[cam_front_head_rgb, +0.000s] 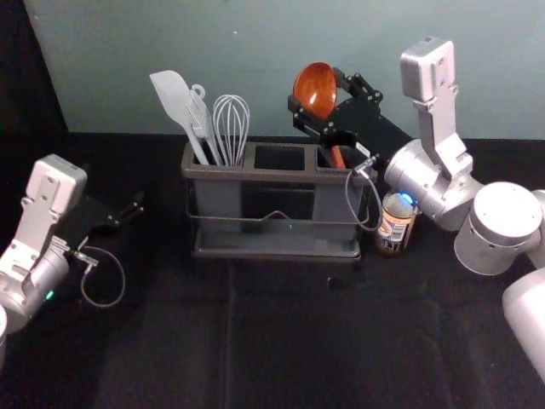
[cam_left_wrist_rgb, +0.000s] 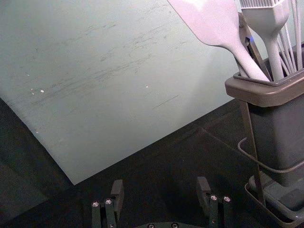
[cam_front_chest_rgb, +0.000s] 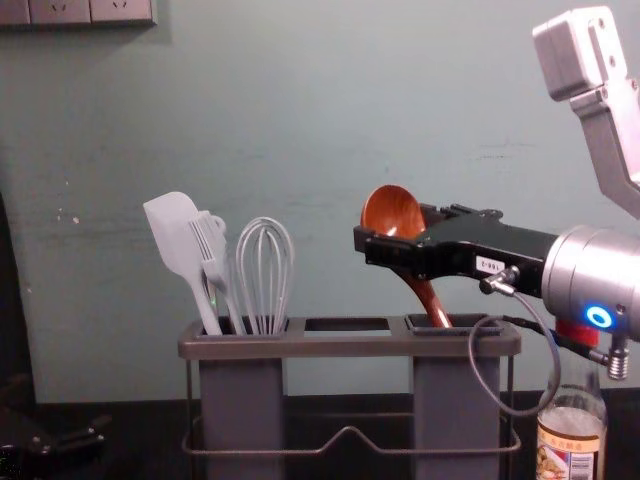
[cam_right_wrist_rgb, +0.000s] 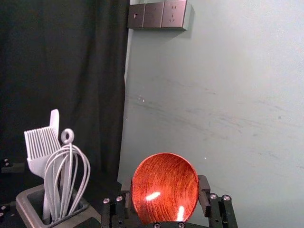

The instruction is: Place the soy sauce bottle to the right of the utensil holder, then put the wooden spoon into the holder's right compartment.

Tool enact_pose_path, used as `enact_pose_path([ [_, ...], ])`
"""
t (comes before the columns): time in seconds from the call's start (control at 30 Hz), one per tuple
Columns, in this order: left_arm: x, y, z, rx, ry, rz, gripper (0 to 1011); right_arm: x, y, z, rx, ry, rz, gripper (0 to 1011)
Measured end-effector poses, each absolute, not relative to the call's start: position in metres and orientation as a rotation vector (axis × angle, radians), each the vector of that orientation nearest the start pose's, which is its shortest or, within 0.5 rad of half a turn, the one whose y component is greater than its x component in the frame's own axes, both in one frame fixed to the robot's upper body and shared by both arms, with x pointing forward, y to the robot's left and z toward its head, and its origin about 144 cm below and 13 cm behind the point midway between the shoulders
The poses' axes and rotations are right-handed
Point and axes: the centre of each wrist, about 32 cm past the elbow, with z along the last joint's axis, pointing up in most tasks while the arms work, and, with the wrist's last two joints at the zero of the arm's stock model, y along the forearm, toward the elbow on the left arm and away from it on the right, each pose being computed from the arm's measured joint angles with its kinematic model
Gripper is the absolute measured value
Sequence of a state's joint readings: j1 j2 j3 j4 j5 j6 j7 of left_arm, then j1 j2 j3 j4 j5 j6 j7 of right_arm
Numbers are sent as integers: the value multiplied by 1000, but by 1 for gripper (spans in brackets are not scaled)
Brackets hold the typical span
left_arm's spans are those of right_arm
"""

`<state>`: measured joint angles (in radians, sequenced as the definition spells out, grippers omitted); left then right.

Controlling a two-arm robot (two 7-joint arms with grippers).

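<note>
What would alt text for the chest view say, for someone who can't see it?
The robot's right gripper holds a wooden spoon bowl up, its handle angled down into the right compartment of a utensil holder. A pale spatula, brush and whisk stand in the left compartment; a partly hidden soy sauce bottle stands right of the holder.

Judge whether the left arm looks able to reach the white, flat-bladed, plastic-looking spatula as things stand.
Probably yes: the left gripper is open and empty left of the dark gray utensil holder, with nothing visible blocking its way to the spatula.
</note>
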<state>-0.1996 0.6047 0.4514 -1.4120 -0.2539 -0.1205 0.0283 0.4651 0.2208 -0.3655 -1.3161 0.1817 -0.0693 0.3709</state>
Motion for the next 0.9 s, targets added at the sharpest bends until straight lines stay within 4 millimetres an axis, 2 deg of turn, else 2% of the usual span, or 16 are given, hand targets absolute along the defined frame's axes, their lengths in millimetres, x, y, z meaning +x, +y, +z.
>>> enact_pose_path([
  [0.9,489,310,1140,304,-285,1248,1005,560,-203,1216,-3,-236,-902,837],
])
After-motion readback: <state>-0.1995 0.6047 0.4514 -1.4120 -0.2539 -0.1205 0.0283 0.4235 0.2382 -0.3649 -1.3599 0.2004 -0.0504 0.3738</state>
